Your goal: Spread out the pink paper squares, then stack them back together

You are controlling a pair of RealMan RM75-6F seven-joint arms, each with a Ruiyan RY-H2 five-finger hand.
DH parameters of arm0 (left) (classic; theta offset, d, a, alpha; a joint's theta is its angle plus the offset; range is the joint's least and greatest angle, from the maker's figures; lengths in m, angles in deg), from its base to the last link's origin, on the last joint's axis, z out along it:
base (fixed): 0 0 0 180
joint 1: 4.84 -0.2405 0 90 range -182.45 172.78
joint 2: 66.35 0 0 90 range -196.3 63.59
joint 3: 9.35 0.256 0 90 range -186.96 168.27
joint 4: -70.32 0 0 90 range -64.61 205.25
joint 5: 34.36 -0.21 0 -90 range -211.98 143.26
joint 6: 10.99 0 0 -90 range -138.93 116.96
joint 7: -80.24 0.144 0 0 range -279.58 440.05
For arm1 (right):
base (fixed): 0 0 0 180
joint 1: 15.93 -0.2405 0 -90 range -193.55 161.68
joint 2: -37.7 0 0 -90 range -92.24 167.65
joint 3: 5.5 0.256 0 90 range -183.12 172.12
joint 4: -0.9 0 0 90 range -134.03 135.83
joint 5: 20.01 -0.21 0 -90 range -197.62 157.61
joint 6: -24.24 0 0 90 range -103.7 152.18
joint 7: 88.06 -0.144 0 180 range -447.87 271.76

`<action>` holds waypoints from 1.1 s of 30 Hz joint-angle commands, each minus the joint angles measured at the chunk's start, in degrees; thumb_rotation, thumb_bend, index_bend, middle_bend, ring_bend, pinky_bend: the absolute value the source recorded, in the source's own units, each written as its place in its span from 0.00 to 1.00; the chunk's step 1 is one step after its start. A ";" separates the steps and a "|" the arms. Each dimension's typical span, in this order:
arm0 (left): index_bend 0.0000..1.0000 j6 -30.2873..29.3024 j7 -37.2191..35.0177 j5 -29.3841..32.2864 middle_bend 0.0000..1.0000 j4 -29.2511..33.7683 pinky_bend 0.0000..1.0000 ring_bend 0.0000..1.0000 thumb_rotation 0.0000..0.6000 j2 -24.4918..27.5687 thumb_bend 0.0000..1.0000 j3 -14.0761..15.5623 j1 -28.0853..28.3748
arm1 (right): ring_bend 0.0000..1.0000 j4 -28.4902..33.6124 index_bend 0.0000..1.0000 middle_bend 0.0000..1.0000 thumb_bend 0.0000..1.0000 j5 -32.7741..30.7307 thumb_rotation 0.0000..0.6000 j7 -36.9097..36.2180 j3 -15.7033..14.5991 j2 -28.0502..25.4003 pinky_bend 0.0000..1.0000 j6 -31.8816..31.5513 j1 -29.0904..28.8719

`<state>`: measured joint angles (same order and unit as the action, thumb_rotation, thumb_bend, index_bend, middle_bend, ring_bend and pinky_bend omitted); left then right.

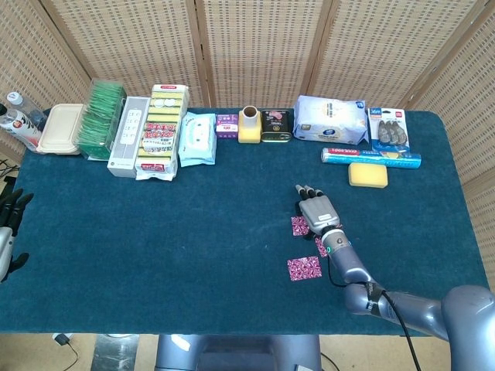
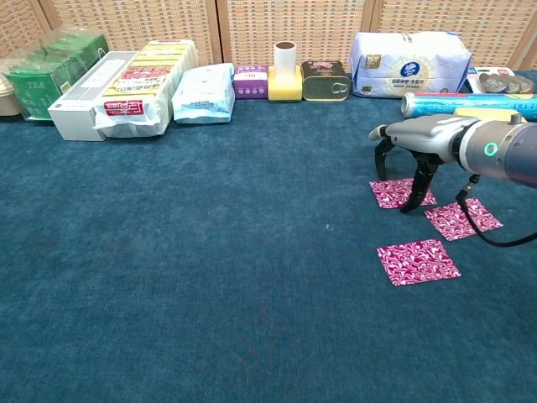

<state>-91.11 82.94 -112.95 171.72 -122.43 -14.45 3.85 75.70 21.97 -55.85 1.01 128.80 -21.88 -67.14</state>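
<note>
Right hand (image 2: 417, 155) presses fingertips on the far square (image 2: 401, 192), holding nothing; left hand (image 1: 9, 224) hangs idle, fingers apart; paper likely thin, light, best slid flat over the bench (image 2: 210, 277)

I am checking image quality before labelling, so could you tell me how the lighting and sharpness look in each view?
Head view: even, soft light, no glare, faint shadows; the right robot hand hides part of the pink paper squares. Chest view: sharp on the squares, a soft shadow under the fingers, slight sheen on the plastic-wrapped packs behind.
</note>
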 commanded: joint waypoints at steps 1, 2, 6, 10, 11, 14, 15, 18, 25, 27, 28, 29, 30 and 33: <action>0.00 0.03 0.00 -0.03 0.00 -0.01 0.08 0.00 1.00 0.00 0.09 0.01 0.02 | 0.03 1.31 0.43 0.03 0.19 0.70 1.00 -0.17 0.07 -0.80 0.12 -0.66 0.14; 0.00 0.03 -0.02 -0.05 0.00 0.00 0.08 0.00 1.00 0.00 0.09 0.02 0.02 | 0.03 1.79 0.43 0.03 0.19 0.93 1.00 -0.18 0.10 -1.08 0.12 -0.89 0.16; 0.00 0.04 -0.01 -0.21 0.00 0.07 0.08 0.00 1.00 0.04 0.09 0.09 0.02 | 0.03 4.36 0.43 0.03 0.19 1.60 1.00 0.49 -0.01 -2.62 0.12 -2.03 0.22; 0.00 -0.02 -0.15 -0.31 0.00 0.07 0.08 0.00 1.00 0.10 0.09 0.10 0.00 | 0.03 7.03 0.43 0.03 0.19 1.71 1.00 1.85 -0.49 -4.37 0.12 -3.20 0.29; 0.00 -0.01 -0.20 -0.32 0.00 0.04 0.08 0.00 1.00 0.11 0.08 0.11 0.00 | 0.03 7.83 0.43 0.03 0.19 1.88 1.00 2.07 -0.66 -4.95 0.12 -3.55 0.41; 0.00 0.04 -0.28 -0.35 0.00 0.01 0.08 0.00 1.00 0.13 0.09 0.13 0.01 | 0.03 9.63 0.43 0.03 0.19 2.22 1.00 2.57 -1.12 -6.24 0.12 -4.32 0.74; 0.00 0.05 -0.32 -0.41 0.00 0.01 0.08 0.00 1.00 0.15 0.09 0.14 0.01 | 0.03 10.62 0.43 0.03 0.19 2.67 1.00 3.20 -1.68 -7.08 0.12 -4.84 0.95; 0.00 -0.01 -0.38 -0.63 0.00 0.00 0.08 0.00 1.00 0.18 0.09 0.23 -0.01 | 0.03 13.76 0.43 0.03 0.19 4.25 1.00 5.42 -4.03 -9.91 0.12 -6.15 1.79; 0.00 0.08 -0.24 -0.93 0.00 0.12 0.08 0.00 1.00 0.17 0.09 0.43 0.00 | 0.03 16.50 0.43 0.03 0.19 5.98 1.00 7.62 -7.22 -13.14 0.12 -6.72 2.99; 0.00 0.10 -0.01 -0.99 0.00 0.16 0.08 0.00 1.00 0.10 0.08 0.48 0.03 | 0.03 16.29 0.43 0.03 0.19 6.22 1.00 7.61 -7.69 -13.34 0.12 -6.31 3.16; 0.00 0.09 0.12 -1.06 0.00 0.20 0.08 0.00 1.00 0.04 0.08 0.52 0.03 | 0.03 16.04 0.43 0.03 0.19 6.32 1.00 7.48 -7.83 -13.27 0.12 -6.01 3.21; 0.00 0.06 0.31 -1.14 0.00 0.25 0.08 0.00 1.00 -0.03 0.09 0.57 0.04 | 0.03 15.65 0.43 0.03 0.19 6.44 1.00 7.38 -8.01 -13.14 0.12 -5.57 3.21; 0.00 0.05 0.41 -1.18 0.00 0.29 0.08 0.00 1.00 -0.06 0.09 0.60 0.03 | 0.03 15.43 0.43 0.03 0.19 6.47 1.00 7.31 -8.09 -13.07 0.12 -5.29 3.20; 0.00 0.01 0.70 -1.23 0.00 0.40 0.08 0.00 1.00 -0.14 0.08 0.68 0.00 | 0.03 14.86 0.43 0.03 0.19 6.86 1.00 6.57 -8.15 -12.67 0.12 -4.44 3.25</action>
<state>-91.09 83.63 -114.17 172.10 -122.57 -13.78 3.85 90.82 28.62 -49.00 -7.08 115.96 -26.60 -63.92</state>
